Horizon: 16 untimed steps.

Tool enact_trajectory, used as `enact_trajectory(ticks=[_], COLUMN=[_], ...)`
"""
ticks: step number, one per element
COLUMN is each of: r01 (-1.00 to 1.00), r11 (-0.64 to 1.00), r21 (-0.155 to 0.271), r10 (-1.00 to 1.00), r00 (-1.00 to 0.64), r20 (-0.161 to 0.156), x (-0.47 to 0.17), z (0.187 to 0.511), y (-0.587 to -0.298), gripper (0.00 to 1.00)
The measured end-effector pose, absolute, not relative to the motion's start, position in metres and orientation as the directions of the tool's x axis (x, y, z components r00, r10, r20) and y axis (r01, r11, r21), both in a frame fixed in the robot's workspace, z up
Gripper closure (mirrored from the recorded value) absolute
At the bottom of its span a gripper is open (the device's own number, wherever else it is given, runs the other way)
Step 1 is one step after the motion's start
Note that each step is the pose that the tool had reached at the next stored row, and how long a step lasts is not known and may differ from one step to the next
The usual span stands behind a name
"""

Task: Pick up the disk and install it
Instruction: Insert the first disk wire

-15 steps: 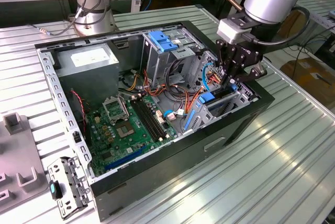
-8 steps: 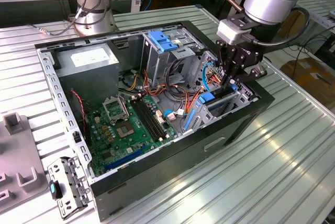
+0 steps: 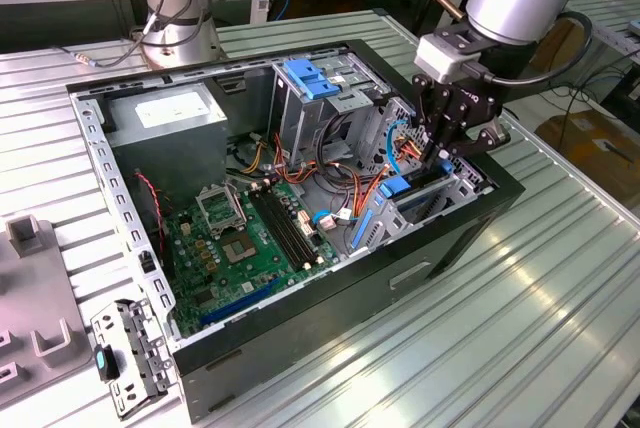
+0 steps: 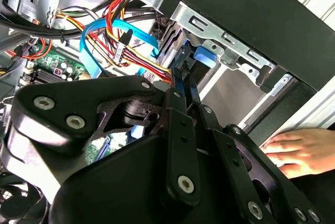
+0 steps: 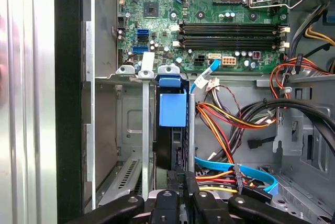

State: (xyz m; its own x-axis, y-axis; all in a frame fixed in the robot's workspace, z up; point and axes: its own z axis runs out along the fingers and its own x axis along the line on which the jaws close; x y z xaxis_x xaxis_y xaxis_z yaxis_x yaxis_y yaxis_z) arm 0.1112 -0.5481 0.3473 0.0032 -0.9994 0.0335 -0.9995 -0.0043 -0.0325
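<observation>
The black two-fingered gripper (image 3: 441, 144) reaches down into the open black desktop computer case (image 3: 330, 308), at the drive cage in the case's corner toward the exterior view's right. The slim black hard disk with blue plastic side rails (image 5: 172, 130) stands on edge in a slot of the grey metal drive cage (image 5: 125, 130), its blue rail tab facing the green motherboard (image 5: 209, 9). In the first wrist view the gripper's fingertips (image 5: 187, 182) are drawn close together at the disk's near edge, seemingly pinching it, though actual contact is hard to confirm. In the second wrist view the slender fingers (image 4: 184, 85) sit nearly together, pointing at the blue tab (image 4: 201, 56) in the cage. Beside the disk, away from the case wall, a bundle of red, yellow and orange wires (image 5: 220, 124) and a flat blue data cable (image 5: 235, 169) lie. A person's hand (image 4: 298, 150) rests at the table's edge, some way off from the case.
</observation>
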Motion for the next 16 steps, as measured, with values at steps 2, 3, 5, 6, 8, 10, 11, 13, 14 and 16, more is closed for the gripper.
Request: enact_trajectory(ticks=[2, 3, 5, 6, 8, 10, 11, 13, 14, 16], r01=[-0.999, -0.999, -0.999, -0.999, -0.999, -1.000, -1.000, -1.000, -1.000, -1.000], r11=[-0.004, -0.004, -0.004, -0.003, -0.003, -0.003, -0.003, -0.003, -0.003, -0.003], r21=[-0.032, -0.033, -0.032, -0.032, -0.032, -0.031, -0.030, -0.028, -0.028, -0.028], r10=[-0.999, -0.999, -0.999, -0.999, -0.999, -0.999, -0.999, -0.999, -0.999, -0.999], r00=[0.003, 0.003, 0.003, 0.002, 0.002, 0.002, 0.002, 0.002, 0.002, 0.002], r20=[0.033, 0.033, 0.034, 0.034, 0.033, 0.033, 0.033, 0.033, 0.033, 0.032], x=[0.1112, 0.1112, 0.1112, 0.1111, 0.1111, 0.1111, 0.1111, 0.1111, 0.1111, 0.1111], z=[0.3468, 0.3462, 0.3454, 0.3448, 0.3437, 0.3423, 0.3414, 0.3400, 0.3400, 0.3404], y=[-0.5480, -0.5480, -0.5481, -0.5481, -0.5481, -0.5481, -0.5481, -0.5481, -0.5481, -0.5481], gripper=[0.83, 0.83, 0.83, 0.83, 0.83, 0.83, 0.83, 0.83, 0.83, 0.82])
